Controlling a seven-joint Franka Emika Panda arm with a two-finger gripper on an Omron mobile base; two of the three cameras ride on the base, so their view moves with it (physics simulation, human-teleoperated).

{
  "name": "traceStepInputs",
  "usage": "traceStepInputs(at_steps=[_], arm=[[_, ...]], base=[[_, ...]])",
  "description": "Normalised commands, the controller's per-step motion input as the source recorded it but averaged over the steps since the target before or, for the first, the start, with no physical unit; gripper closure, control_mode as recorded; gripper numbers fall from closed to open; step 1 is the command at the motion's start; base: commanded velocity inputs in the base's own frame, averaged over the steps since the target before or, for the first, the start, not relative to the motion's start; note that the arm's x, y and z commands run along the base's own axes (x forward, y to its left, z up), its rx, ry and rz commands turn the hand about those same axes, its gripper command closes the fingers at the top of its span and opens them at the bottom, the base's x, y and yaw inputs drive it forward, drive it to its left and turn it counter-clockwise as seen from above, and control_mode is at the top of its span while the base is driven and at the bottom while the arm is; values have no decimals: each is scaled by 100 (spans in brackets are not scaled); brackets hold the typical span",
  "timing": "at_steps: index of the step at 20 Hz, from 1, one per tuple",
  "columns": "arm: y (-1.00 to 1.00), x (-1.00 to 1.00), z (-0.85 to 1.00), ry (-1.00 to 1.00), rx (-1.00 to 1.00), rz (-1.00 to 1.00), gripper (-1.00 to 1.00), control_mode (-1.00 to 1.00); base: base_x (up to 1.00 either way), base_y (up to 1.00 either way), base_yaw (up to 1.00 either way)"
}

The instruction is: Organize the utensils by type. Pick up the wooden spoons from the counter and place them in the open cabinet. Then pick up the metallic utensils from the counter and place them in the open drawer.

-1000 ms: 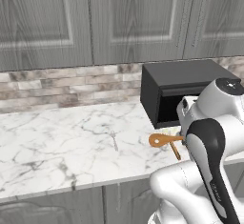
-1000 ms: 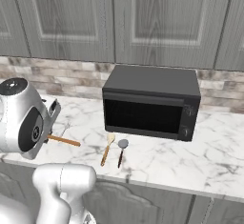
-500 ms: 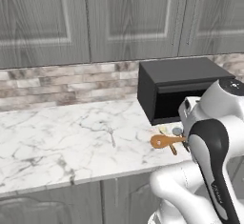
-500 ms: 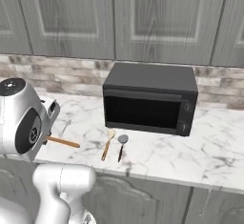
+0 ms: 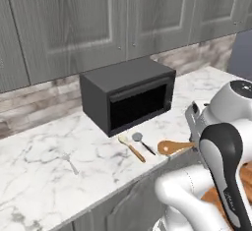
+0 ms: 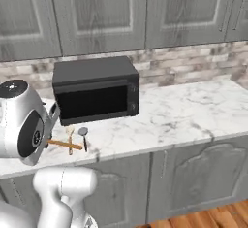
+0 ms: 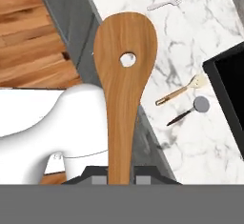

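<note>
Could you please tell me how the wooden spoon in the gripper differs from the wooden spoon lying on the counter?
The held wooden spoon has a broad head with a round hole; the counter wooden spoon has a small, paler head with none visible. The held one is gripped at its handle by the gripper and hangs beyond the counter edge; the other lies flat beside the metal spoon. The held one looks larger, though it is nearer the camera. Both have orange-brown wood handles.

On the counter (image 5: 44,186), a wooden spoon (image 5: 131,148) and metal spoon (image 5: 142,142) lie side by side before the oven (image 5: 127,99); a fork (image 5: 69,162) lies well left.
</note>
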Motion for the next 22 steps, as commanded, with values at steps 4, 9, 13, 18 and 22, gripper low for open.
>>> traceStepInputs(at_steps=[4,9,13,18,22], arm=[[0,0,0,0,0,0,100,100],[0,0,0,0,0,0,100,100],[0,0,0,0,0,0,100,100],[0,0,0,0,0,0,100,100],[0,0,0,0,0,0,100,100]], base=[[0,-4,-100],[0,-10,-100],[0,-11,-100],[2,-9,-87],[9,-9,-68]])
